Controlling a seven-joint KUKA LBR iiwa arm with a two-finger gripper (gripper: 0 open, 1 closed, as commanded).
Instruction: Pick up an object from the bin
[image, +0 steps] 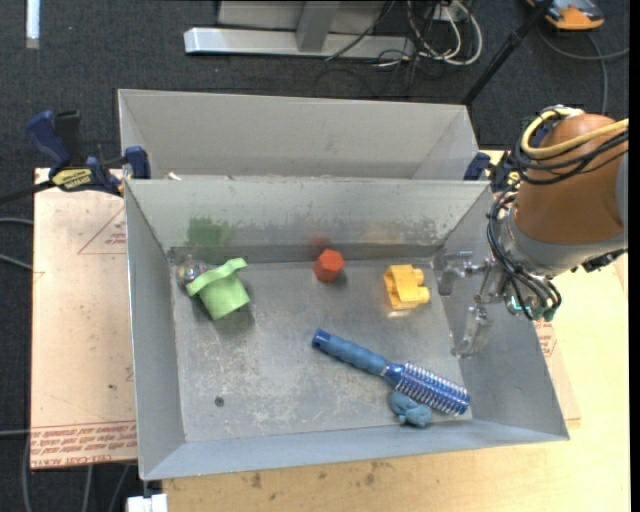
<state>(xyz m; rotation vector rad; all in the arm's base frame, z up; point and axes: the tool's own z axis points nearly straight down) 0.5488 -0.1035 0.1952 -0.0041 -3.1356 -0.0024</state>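
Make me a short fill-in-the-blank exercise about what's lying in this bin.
1. The brush near the front wall of the bin has a ____ handle.
2. At the back, the small red-orange block sits between the yellow block and the ____ cup.
3. The hand hangs by the wall on the view's ____ side.
Missing words: blue; green; right.

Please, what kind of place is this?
Probably a robotics lab: a robot arm reaches into a grey metal bin holding a blue hairbrush, and cables lie on the dark floor.
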